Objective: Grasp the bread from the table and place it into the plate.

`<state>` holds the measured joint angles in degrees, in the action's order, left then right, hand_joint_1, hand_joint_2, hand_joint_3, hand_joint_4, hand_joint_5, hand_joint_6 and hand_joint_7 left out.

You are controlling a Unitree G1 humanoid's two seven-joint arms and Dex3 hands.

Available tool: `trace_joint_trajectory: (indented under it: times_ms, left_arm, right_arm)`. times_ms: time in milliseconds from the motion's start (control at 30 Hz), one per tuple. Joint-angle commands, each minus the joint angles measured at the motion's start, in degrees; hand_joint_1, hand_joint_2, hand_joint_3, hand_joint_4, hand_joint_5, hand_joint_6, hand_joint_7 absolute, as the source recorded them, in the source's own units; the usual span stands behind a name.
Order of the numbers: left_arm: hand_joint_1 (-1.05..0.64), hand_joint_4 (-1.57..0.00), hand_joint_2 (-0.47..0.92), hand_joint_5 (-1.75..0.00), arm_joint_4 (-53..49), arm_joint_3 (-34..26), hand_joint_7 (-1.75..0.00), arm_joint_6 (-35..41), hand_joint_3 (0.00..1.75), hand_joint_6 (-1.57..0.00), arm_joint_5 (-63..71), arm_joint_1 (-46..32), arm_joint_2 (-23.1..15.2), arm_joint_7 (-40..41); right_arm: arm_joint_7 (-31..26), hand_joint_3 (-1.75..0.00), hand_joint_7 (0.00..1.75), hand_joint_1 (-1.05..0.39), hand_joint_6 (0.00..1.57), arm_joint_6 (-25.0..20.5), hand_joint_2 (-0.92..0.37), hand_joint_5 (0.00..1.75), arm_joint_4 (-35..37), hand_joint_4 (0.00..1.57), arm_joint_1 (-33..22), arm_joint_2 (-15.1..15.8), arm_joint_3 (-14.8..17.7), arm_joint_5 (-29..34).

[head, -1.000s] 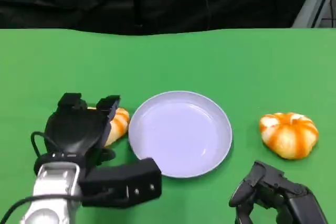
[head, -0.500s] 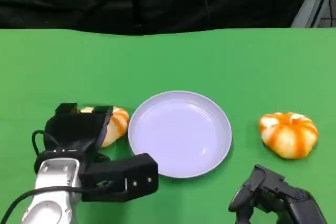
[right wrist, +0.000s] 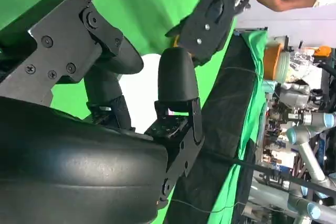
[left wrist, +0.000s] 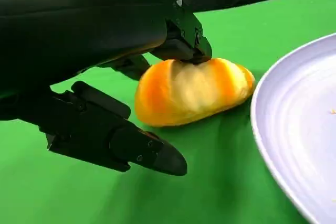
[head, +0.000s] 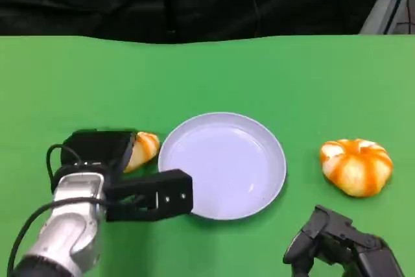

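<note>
On the green table (head: 207, 69), the left hand (head: 97, 150) sits over an orange-and-cream bread (head: 142, 149) that lies on the cloth just left of the pale plate (head: 222, 163), close to its rim but apart from it. From the head view only the right end of this bread shows past the black shell of the hand. The left wrist view makes the relation clearer: upper fingers (left wrist: 181, 38) press down on the top of the bread (left wrist: 194, 92), while a lower finger (left wrist: 113, 140) reaches along the cloth beside and below it, its tip not plainly touching. The bread lies between the two sets of fingers, and whether the hand has truly clamped it cannot be told; the loaf rests on the table. The plate (left wrist: 299, 140) rim lies just beside the bread's far end. A second, rounder bun (head: 356, 165) with orange stripes sits well to the right of the plate. The right hand (head: 337, 244) is held in the air above the near right edge of the table, its fingers curled inward with nothing in them, near the bun but apart from it.
</note>
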<state>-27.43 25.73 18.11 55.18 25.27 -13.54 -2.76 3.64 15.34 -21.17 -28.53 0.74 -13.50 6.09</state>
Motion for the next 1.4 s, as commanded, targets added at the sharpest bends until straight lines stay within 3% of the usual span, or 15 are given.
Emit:
trace_joint_trajectory:
  times_ms: [33, 100, 133, 167, 200, 267, 633, 667, 700, 767, 1000, 1067, 1200, 1400]
  left_arm:
    - [-0.33, -0.49, 0.9, -0.37, -3.83, 0.24, -0.04, -4.92, 0.01, -0.52, -2.68, -0.37, -1.84, 5.25]
    - [-0.31, -0.5, 0.9, -0.37, -5.42, -0.37, -0.04, -9.83, 0.01, -0.53, -4.16, -1.02, -2.57, 11.05]
    - [-0.25, -0.8, 0.9, -0.93, -6.42, -0.88, -0.49, -13.7, 0.03, -0.8, -5.21, -1.68, -3.17, 15.73]
    - [-0.19, -0.92, 0.91, -1.41, -6.87, -1.37, -1.2, -16.79, 0.07, -0.77, -6.11, -2.43, -3.71, 19.53]
    - [-0.17, -0.95, 0.91, -1.57, -7.35, -1.58, -1.47, -18.81, 0.08, -0.74, -6.73, -2.79, -4.07, 21.99]
    - [-0.15, -0.93, 0.92, -1.71, -6.43, -1.87, -1.69, -20.13, 0.11, -0.7, -7.39, -3.67, -4.64, 24.17]
    - [-0.13, -0.9, 0.84, -1.75, 4.61, -3.32, -1.75, -18.81, 0.2, -0.71, -4.85, -9.6, -7.85, 31.12]
    - [-0.16, -0.9, 0.76, -1.75, 7.0, -3.78, -1.75, -18.14, 0.39, -0.7, -4.31, -10.74, -8.39, 31.22]
    - [-0.17, -0.9, 0.61, -1.75, 8.77, -4.11, -1.75, -17.6, 0.72, -0.7, -3.92, -11.58, -8.76, 31.21]
    - [-0.18, -0.9, 0.48, -1.75, 13.39, -4.63, -1.75, -15.7, 0.91, -0.69, -2.06, -13.32, -9.28, 31.09]
    - [-0.19, -0.92, 0.38, -1.75, 21.79, -5.36, -1.75, -14.6, 1.01, -0.7, 0.29, -15.48, -9.32, 30.19]
    - [-0.19, -0.93, 0.37, -1.75, 22.75, -5.27, -1.75, -15.3, 1.02, -0.7, 0.47, -15.29, -9.1, 30.49]
    - [-0.16, -0.95, 0.31, -1.75, 23.98, -4.57, -1.75, -18.32, 1.26, -0.74, -0.71, -13.62, -7.57, 29.92]
    - [-0.17, -0.95, 0.3, -1.75, 23.59, -4.17, -1.75, -21.3, 1.3, -0.74, -1.96, -12.16, -6.08, 28.02]
  right_arm:
    - [-0.25, -1.32, 1.46, -0.05, 0.67, 0.12, -0.37, 1.68, -0.37, 0.65, -0.3, 0.46, 0.15, -0.28]
    - [-0.22, -1.32, 1.46, -0.05, 0.67, 0.26, -0.37, 1.68, -0.29, 0.65, -0.22, 0.45, 0.03, -0.25]
    - [-0.19, -1.32, 1.46, -0.04, 0.66, 0.34, -0.37, 1.68, -0.21, 0.65, -0.15, 0.44, -0.06, -0.24]
    - [-0.19, -1.32, 1.46, -0.04, 0.66, 0.35, -0.37, 1.69, -0.17, 0.65, -0.09, 0.46, -0.12, -0.19]
    - [-0.2, -1.32, 1.47, -0.04, 0.66, 0.35, -0.37, 1.69, -0.15, 0.64, -0.05, 0.48, -0.16, -0.17]
    - [-0.36, -1.33, 1.47, -0.04, 0.66, 0.02, -0.37, 1.69, -0.2, 0.64, 0.01, 0.5, -0.07, 0.01]
    - [-0.06, -1.31, 1.46, -0.04, 0.66, -0.1, -0.38, 1.68, 0.09, 0.64, 0.22, 0.62, 0.31, -0.7]
    - [-0.05, -1.31, 1.46, -0.04, 0.66, 0.04, -0.38, 1.69, 0.24, 0.65, 0.35, 0.63, 0.3, -0.64]
    - [-0.05, -1.31, 1.47, -0.03, 0.67, 0.14, -0.38, 1.69, 0.34, 0.65, 0.44, 0.64, 0.29, -0.6]
    - [0.06, -1.32, 1.47, -0.03, 0.66, 0.28, -0.38, 1.69, 0.55, 0.65, 0.63, 0.72, 0.33, -0.69]
    - [-0.01, -1.33, 1.47, -0.01, 0.66, 0.47, -0.38, 1.69, 0.91, 0.65, 0.99, 0.8, 0.26, -0.6]
    - [-0.07, -1.33, 1.47, 0.0, 0.66, 0.59, -0.38, 1.69, 1.05, 0.65, 1.04, 0.79, 0.23, -0.51]
    - [-0.16, -1.34, 1.46, -0.01, 0.67, 0.2, -0.38, 1.68, 0.93, 0.65, 1.1, 0.63, 0.03, -0.34]
    - [-0.46, -1.34, 1.46, -0.01, 0.67, 0.58, -0.37, 1.68, 1.16, 0.65, 1.21, 0.63, -0.08, 0.1]
